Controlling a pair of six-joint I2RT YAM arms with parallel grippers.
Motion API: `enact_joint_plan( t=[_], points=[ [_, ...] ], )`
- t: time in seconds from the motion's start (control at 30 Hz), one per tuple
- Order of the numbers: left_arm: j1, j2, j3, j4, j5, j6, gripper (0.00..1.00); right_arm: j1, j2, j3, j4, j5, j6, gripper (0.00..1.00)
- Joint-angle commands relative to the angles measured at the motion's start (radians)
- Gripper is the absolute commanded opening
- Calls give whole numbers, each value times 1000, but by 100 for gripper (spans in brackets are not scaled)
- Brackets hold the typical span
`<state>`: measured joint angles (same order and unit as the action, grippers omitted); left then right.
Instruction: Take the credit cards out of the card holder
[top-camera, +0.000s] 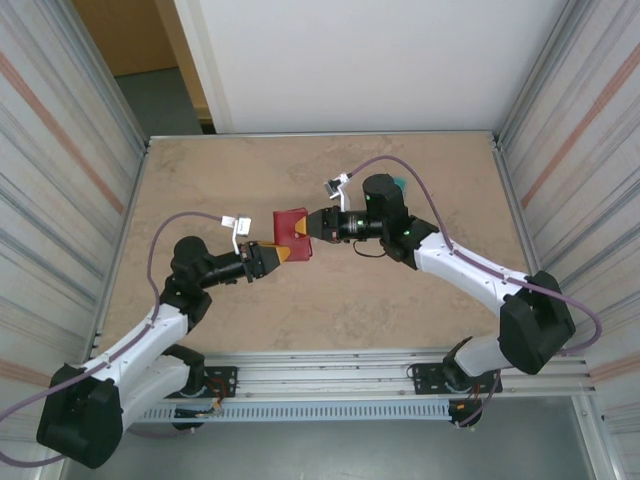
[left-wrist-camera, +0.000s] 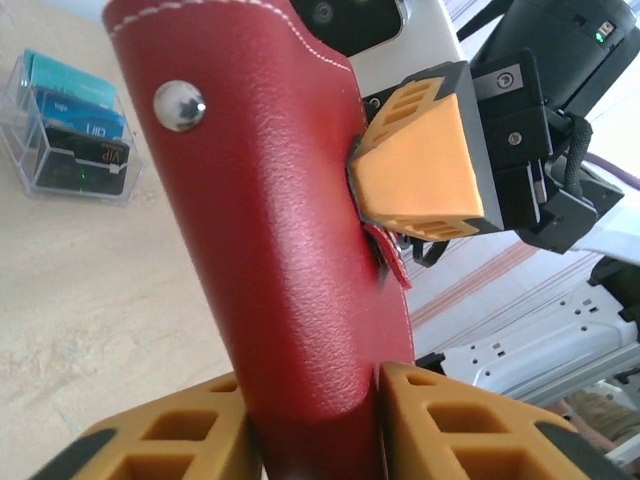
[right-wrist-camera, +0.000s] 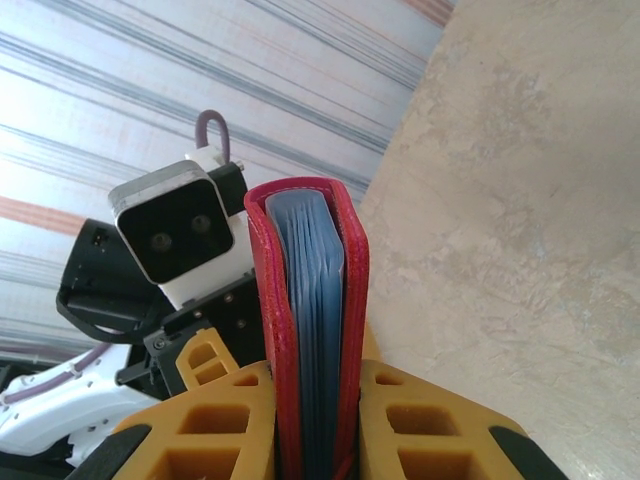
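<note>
Clamping from opposite ends: the right gripper (right-wrist-camera: 315, 420) is clenched on the card holder (right-wrist-camera: 305, 300), whose pale blue pockets (right-wrist-camera: 312, 290) are seen edge-on between the red covers. The left gripper (left-wrist-camera: 315, 425) is pressed against both faces. In the top view the holder is held over the counter (top-camera: 400, 290), at 2 o'clock from the left gripper and 8 o'clock from the right, long axis front to back, both equally near. It is folded shut, so opening is judged next. Teal, blue and dark credit cards (left-wrist-camera: 75, 120) are noted in a clear tray (left-wrist-camera: 14, 110) at 2 o'clock from the holder.
</note>
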<state>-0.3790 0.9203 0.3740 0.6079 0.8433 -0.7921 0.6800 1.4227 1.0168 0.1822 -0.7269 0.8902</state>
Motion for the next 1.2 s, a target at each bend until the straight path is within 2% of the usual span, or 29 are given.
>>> enact_joint_plan(
  t=[0.0, 0.17, 0.2, 0.37, 0.5, 0.77, 0.93, 1.17],
  points=[
    [-4, -5, 29, 11, -21, 31, 21, 2, 8, 14, -15, -14, -2, 11],
    [-55, -42, 68, -178, -142, 158, 8, 9, -11, 72, -241, 126, -126, 39],
    [-67, -53, 77, -218, -177, 186, 7, 12, -19, 87, -297, 167, -153, 50],
    [-112, -84, 93, -334, -310, 264, 5, 36, -65, 127, -461, 381, -227, 64],
    [-119, -78, 71, -305, -338, 268, 4, 92, -70, 170, -564, 566, -271, 64],
    [-138, -56, 74, -321, -464, 252, 3, 225, -5, 276, -654, 768, -287, 49],
    [-139, -33, 79, -320, -476, 246, 3, 268, 50, 341, -677, 803, -294, 41],
    [-140, -8, 80, -305, -465, 232, 4, 296, 118, 407, -700, 820, -307, 39]
  ],
)
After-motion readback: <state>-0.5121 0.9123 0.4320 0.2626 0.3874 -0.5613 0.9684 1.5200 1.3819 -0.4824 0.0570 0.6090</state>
